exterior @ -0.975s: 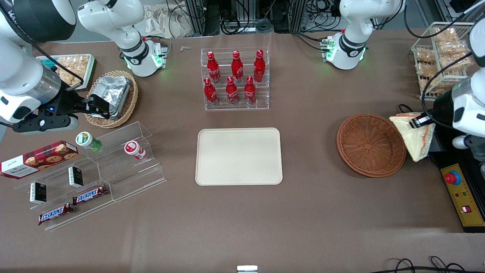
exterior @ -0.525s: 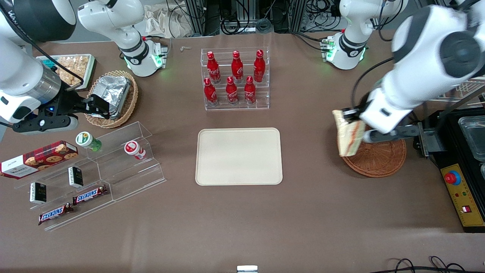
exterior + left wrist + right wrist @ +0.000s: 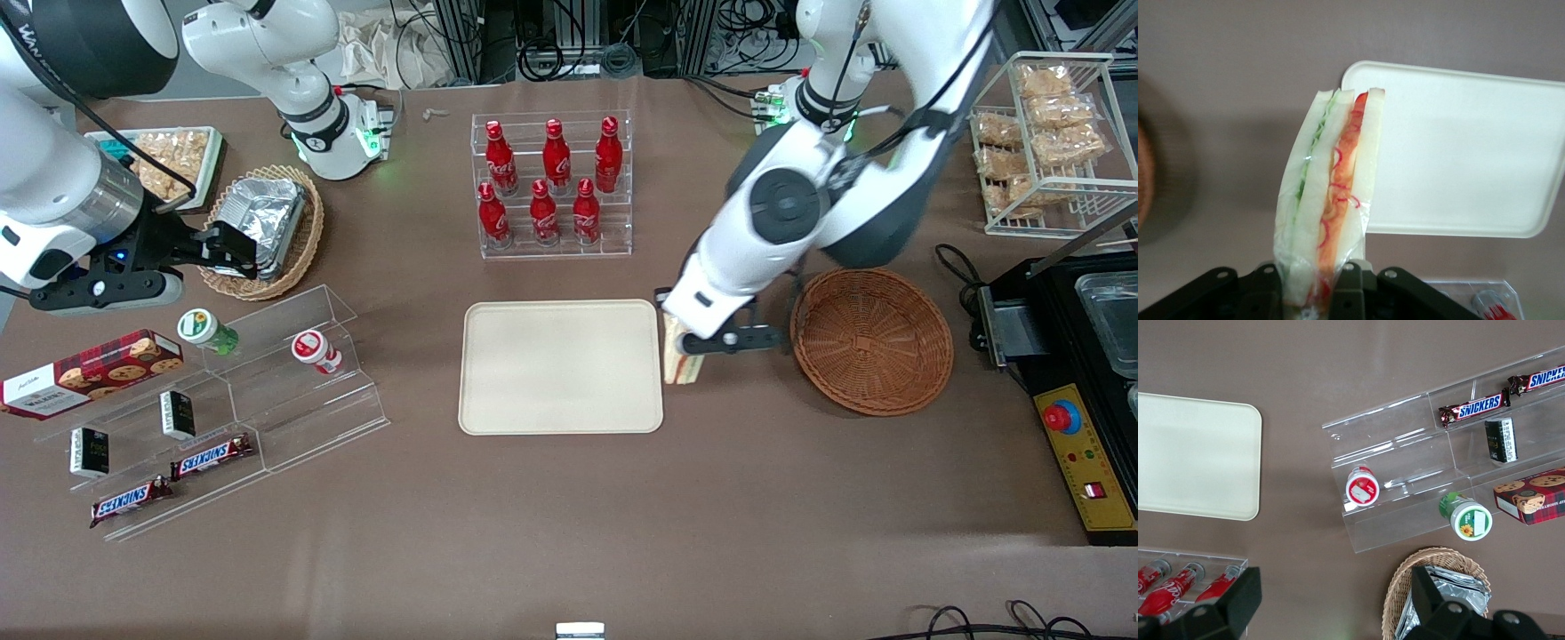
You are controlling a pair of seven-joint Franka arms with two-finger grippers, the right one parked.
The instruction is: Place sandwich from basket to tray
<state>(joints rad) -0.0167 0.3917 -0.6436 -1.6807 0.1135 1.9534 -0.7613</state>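
Sandwich (image 3: 1328, 200) hangs edge-down, pinched in the closed gripper (image 3: 689, 342), in the air between tray (image 3: 560, 366) and basket (image 3: 871, 340), just at the tray's edge nearest the basket. Transport looks like the step in hand: the basket sits empty. Next, the arm needs to carry it over the tray's middle, lower, then release.

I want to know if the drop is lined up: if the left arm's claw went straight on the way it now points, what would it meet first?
Probably the tray's rim or bare table beside it: the claw holds the sandwich over that edge; depth unclear.
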